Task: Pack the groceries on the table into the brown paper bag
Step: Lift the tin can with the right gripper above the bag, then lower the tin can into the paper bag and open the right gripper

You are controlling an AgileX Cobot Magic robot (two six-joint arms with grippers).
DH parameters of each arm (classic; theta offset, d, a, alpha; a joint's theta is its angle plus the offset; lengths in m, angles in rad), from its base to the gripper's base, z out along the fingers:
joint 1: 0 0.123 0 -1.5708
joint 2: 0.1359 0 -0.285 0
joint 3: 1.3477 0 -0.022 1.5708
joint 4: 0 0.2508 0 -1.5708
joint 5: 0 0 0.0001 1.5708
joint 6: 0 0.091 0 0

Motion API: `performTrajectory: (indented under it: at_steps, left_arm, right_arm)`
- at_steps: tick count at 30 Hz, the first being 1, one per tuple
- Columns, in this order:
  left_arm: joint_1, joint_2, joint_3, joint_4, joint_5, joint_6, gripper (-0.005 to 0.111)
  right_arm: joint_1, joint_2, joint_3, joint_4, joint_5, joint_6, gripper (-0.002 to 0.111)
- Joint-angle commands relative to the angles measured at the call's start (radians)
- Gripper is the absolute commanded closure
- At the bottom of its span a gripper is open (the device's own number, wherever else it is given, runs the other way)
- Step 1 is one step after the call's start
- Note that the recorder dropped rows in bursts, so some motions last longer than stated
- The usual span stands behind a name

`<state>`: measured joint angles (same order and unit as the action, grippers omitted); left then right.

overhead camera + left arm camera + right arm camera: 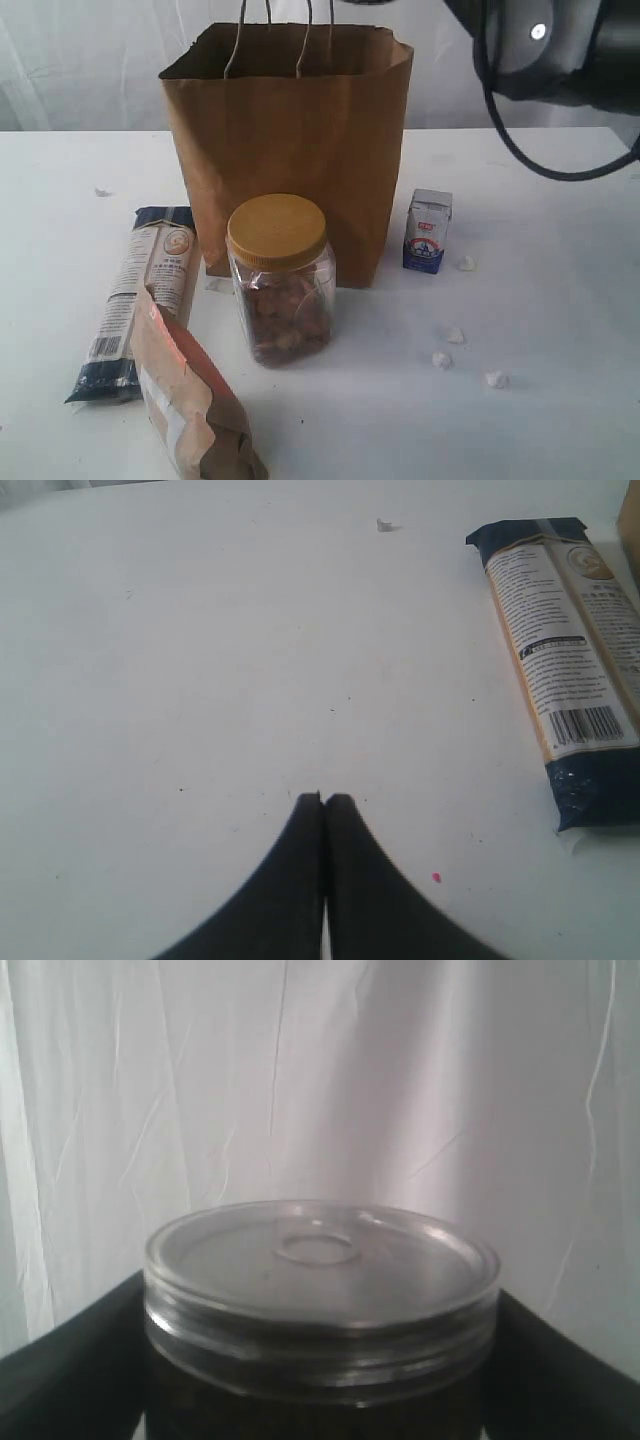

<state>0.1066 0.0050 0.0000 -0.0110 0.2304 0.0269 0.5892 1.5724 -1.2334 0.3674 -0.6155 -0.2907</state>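
We find the brown paper bag [290,150] standing upright and open at the rear centre of the bench [540,340], cord handles raised. The clear yellow-lidded jar [282,285] stands upright directly in front of it, lid on. The small white-blue carton [427,232] stands upright just beside the bag's right side. The long navy-beige pasta packet [140,290] lies flat to the left of the bag. The brown-orange pouch [185,400] lies at the near left, overlapping the packet's near end. Small white crumbs [443,360] are scattered on the bench right of the jar.

The left gripper [323,800] is clenched with nothing in it, fingertips together over bare bench, the pasta packet off to one side.

The right gripper [320,1360] is grasping the small tin can [320,1300], a finger on each side, the can upright against a white curtain [320,1080]. In the exterior view only the right arm [560,50] shows, at the upper right.
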Motion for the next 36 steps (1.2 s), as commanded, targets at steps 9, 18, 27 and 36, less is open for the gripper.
performTrajectory:
  at_steps: [9,18,27,36]
  left_arm:
    - [-0.003,-0.005,0.000,-0.005,0.001,-0.001,0.107]
    - [-0.003,-0.005,0.000,-0.005,0.001,-0.001,0.107]
    - [-0.003,-0.005,0.000,-0.005,0.001,-0.001,0.107]
    - [-0.003,-0.005,0.000,-0.005,0.001,-0.001,0.107]
  right_arm:
    - [-0.003,0.083,-0.012,-0.090,-0.090,0.136,0.089]
    - [0.003,0.087,-0.012,-0.094,-0.090,0.221,0.065]
    - [0.003,0.119,-0.012,-0.096,-0.090,0.225,0.061]
    - [0.003,0.119,-0.012,-0.088,-0.101,0.432,0.061]
